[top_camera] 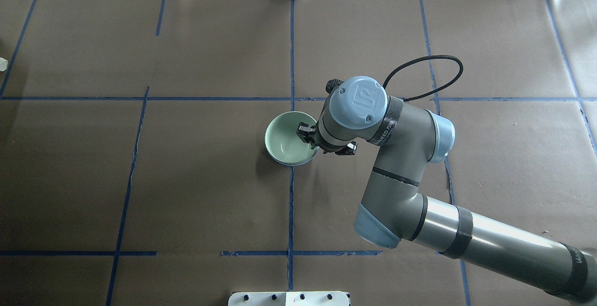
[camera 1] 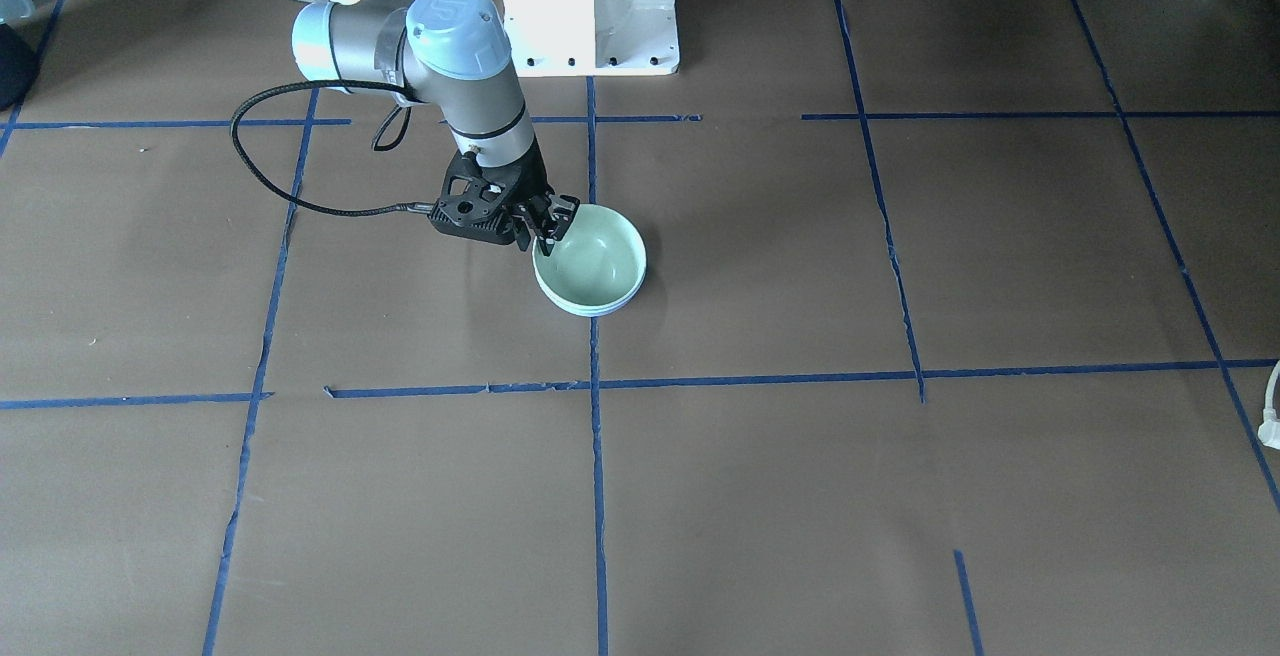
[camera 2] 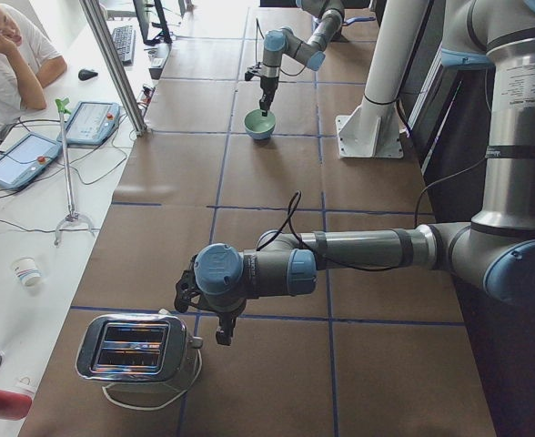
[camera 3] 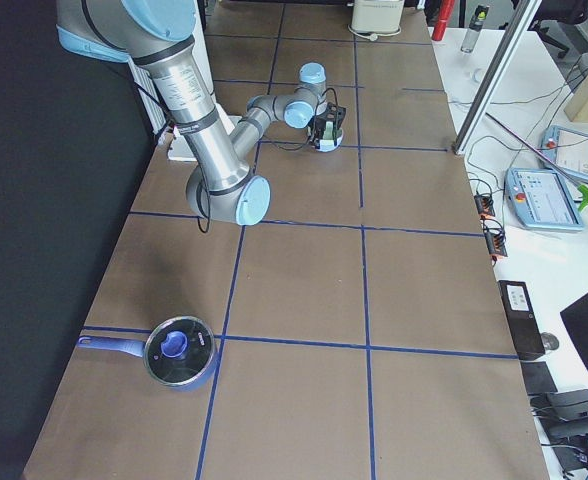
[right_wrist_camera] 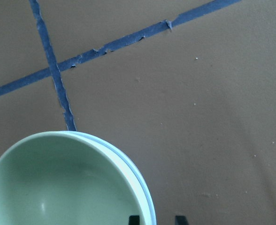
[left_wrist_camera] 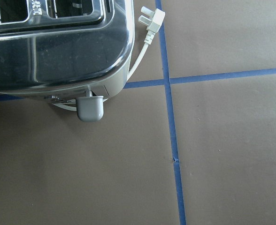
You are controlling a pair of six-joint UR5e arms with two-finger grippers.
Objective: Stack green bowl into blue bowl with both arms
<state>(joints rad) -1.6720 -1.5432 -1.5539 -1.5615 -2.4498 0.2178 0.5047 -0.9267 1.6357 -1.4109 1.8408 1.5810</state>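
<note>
The green bowl (top_camera: 285, 140) sits nested in the blue bowl (right_wrist_camera: 145, 192), whose outer side shows beneath it. The pair stands on the brown tabletop (top_camera: 186, 189) just left of centre in the overhead view, on a blue tape line (top_camera: 290, 212). The right arm (top_camera: 396, 156) reaches in from the lower right. Its jaws are spread and straddle the stacked rims, one fingertip inside the green bowl and the other outside. The left arm (camera 2: 358, 248) hangs low beside a chrome toaster (camera 2: 133, 348) at the lower left of the left-side view. Its jaws are spread.
</note>
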